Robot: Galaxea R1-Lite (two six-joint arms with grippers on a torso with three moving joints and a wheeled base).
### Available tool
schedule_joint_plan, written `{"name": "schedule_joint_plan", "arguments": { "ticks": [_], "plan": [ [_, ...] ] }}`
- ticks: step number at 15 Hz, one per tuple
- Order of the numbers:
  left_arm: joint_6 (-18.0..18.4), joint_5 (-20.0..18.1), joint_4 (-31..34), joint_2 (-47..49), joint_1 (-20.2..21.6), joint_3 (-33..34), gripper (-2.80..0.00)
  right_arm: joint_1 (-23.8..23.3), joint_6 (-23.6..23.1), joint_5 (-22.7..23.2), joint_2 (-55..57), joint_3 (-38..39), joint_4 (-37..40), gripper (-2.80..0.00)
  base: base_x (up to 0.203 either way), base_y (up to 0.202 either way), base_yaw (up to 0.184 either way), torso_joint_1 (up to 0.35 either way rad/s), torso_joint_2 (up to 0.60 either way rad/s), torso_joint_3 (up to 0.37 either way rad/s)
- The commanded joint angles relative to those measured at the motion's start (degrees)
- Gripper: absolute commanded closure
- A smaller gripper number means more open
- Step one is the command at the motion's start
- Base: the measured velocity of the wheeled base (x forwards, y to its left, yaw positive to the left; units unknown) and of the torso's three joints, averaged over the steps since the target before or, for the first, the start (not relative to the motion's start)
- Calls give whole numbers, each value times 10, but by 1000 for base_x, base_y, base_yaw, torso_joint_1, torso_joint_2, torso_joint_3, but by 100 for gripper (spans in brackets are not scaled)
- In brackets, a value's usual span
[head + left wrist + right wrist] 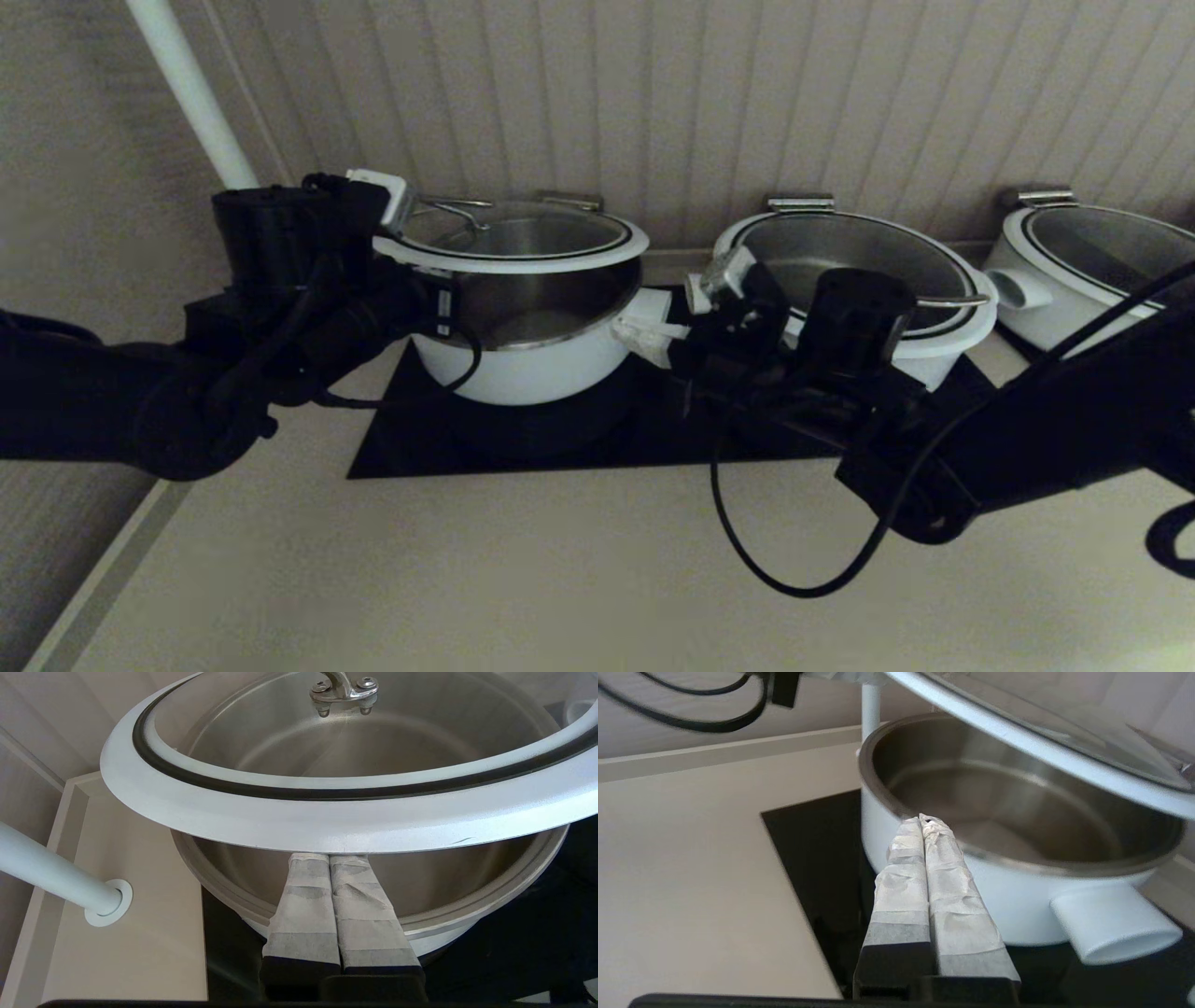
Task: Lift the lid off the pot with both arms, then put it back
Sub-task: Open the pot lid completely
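The pot (523, 369) stands on a black mat, its steel inside showing. The lid (560, 264) is raised and tilted above it. My left gripper (413, 271) is at the pot's left side. In the left wrist view it (329, 856) is shut, its tips tucked under the lid's white ring (327, 821), which lies on top of them above the pot rim (224, 891). My right gripper (642, 331) is by the pot's right side handle (655, 303). In the right wrist view it (922, 820) is shut and empty, tips at the pot rim (878, 793), below the lid (1017, 728) and apart from it.
A wider white pot (943, 341) with its lid stands just right of my right gripper, and another (1055, 308) at far right. The black mat (560, 439) lies under the pots. A white pole (191, 93) rises at back left. The panelled wall is close behind.
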Motion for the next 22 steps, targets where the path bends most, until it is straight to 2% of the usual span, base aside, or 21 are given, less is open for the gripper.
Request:
{"name": "schedule_joint_plan", "arguments": {
  "ticks": [1,10,20,22],
  "plan": [
    [0,4,-2,-2,0,0,0,0,-1,2,-28,29,-3,0,0,0,0,0,0,0],
    [0,8,-2,-1,0,1,0,-19,1,-1,-96,124,1,0,0,0,0,0,0,0],
    [0,8,-2,0,0,2,0,-100,-1,-4,-156,185,1,0,0,0,0,0,0,0],
    [0,8,-2,0,0,3,0,-117,-1,-36,-169,197,0,0,0,0,0,0,0,0]
  ]
}}
